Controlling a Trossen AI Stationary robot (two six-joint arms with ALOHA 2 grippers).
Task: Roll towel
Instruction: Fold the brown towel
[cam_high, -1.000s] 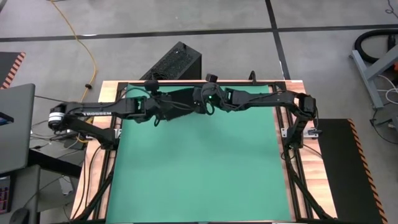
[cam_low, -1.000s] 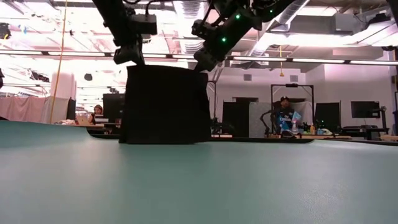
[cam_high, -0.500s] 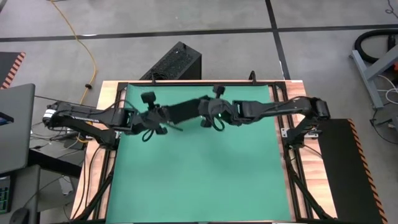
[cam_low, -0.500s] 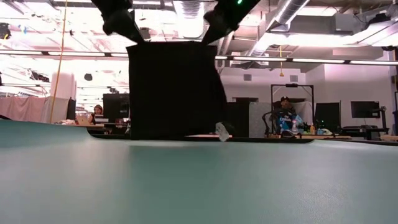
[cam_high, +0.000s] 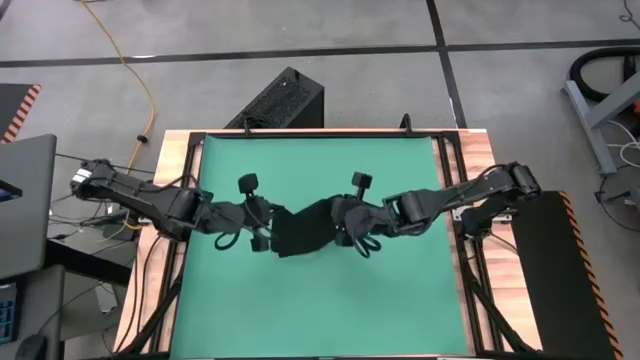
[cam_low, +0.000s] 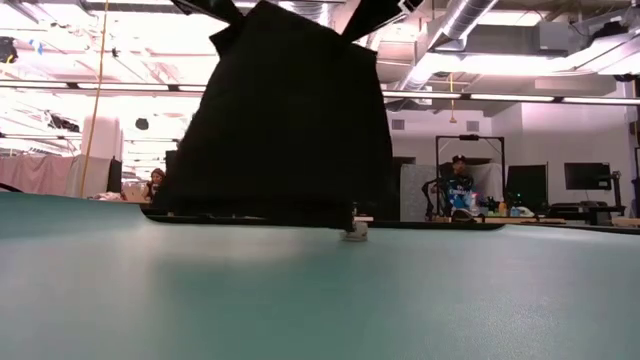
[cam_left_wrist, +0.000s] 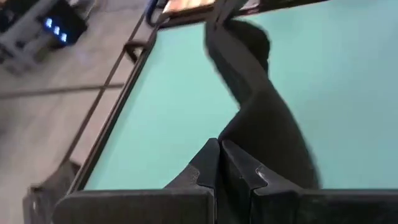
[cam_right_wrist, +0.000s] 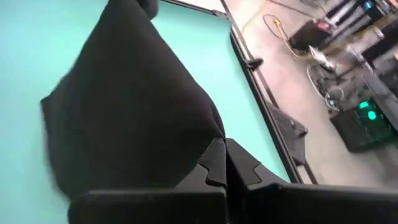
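Both towel (cam_low: 285, 120) top corners cropped

The black towel (cam_low: 285, 120) hangs from above, its white tag (cam_low: 355, 232) touching the green mat (cam_low: 320, 300).

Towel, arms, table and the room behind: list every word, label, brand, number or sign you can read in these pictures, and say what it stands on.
None can be read.
White tag at the towel's lower edge: too small to tell any print.
Left arm: no lettering legible.
Screens and a person's shirt in the room, low view: blurred, unreadable.
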